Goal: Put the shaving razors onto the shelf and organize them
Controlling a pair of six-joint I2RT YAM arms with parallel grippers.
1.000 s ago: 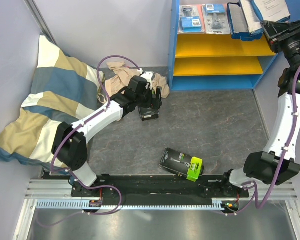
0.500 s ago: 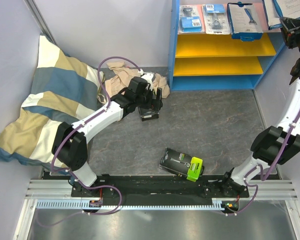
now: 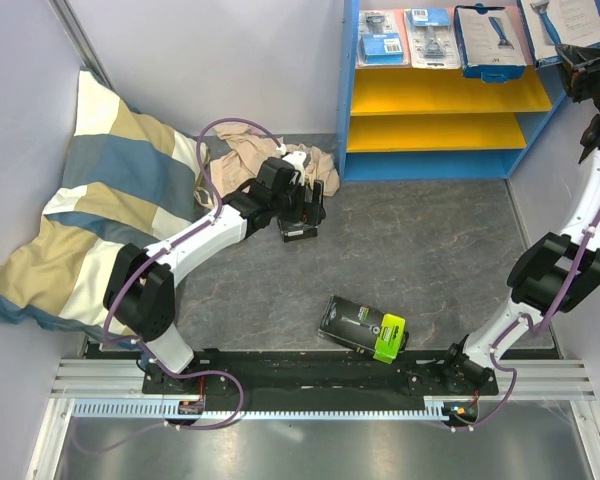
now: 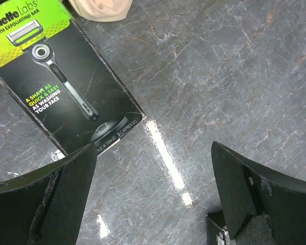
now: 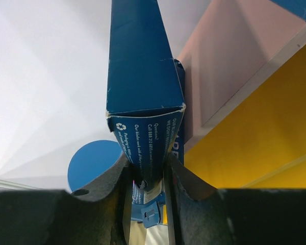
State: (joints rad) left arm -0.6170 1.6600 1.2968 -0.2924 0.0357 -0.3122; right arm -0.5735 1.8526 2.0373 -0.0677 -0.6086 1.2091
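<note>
The shelf stands at the back right, and two clear blister razor packs and a white-blue razor box lie on its pink top board. My right gripper is shut on a second white-blue box at the board's right end. In the right wrist view this box stands edge-on between the fingers, beside the pink board. My left gripper hangs open over a black razor box, which the left wrist view shows up and to the left. Another black box with a lime-green end lies near the front.
A beige cloth is bunched behind the left gripper. A striped pillow leans against the left wall. The shelf's two yellow boards hold nothing. Walls close in the left and right sides.
My right arm has swung right and back, carrying the white-blue box to the right end of the pink board. The left arm has not moved.
</note>
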